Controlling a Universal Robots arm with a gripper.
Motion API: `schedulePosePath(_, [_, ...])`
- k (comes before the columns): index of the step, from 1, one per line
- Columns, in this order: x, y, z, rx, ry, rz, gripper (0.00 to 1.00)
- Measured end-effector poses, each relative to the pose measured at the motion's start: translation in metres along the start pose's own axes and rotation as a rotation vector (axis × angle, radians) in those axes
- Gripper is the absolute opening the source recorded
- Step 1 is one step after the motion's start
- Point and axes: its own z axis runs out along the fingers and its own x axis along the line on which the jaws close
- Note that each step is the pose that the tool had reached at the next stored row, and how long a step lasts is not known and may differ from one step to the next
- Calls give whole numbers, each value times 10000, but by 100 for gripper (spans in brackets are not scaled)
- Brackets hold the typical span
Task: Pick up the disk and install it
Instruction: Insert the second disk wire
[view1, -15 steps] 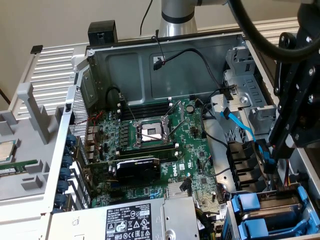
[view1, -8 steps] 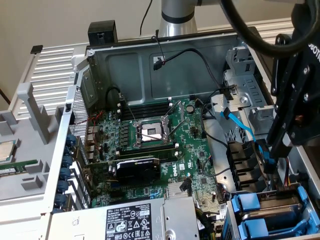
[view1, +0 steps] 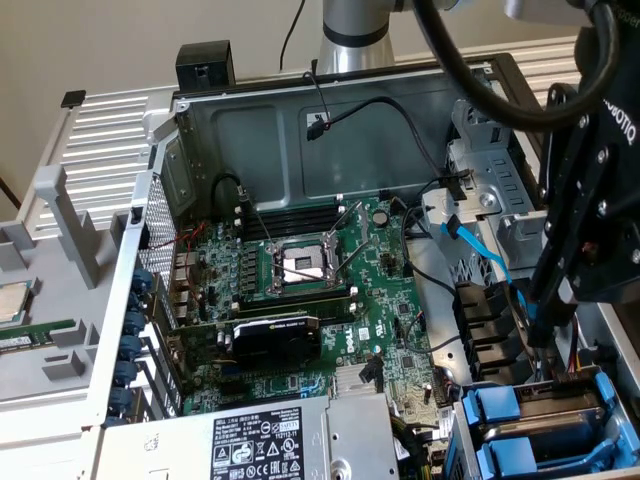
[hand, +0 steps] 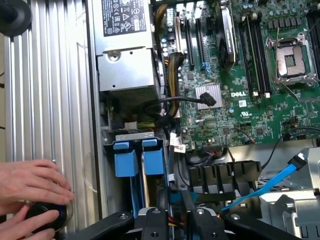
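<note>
Blue-carrier disk (hand: 126, 162) sits on edge in its bay just beyond the gripper (hand: 175, 220); jaw state indeterminate.

Green motherboard (view1: 330, 290), grey power-supply box (hand: 127, 45)

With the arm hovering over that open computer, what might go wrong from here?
The end effector hangs just above the blue plastic drive carriers, close to a loose light-blue flat cable and black wires; it might snag them. A person's hands rest nearby on a black device on the ribbed table beside the case, within possible reach.
</note>
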Motion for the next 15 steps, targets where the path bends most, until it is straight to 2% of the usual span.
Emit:
schedulePosePath(5, [0, 10, 35, -114, -25, 337, 25])
schedulePosePath(8, [-2, 13, 64, -162, -14, 452, 25])
schedulePosePath(11, [-9, 18, 88, -168, 2, 504, 25])
schedulePosePath(15, [-27, 19, 115, -164, 55, 549, 25])
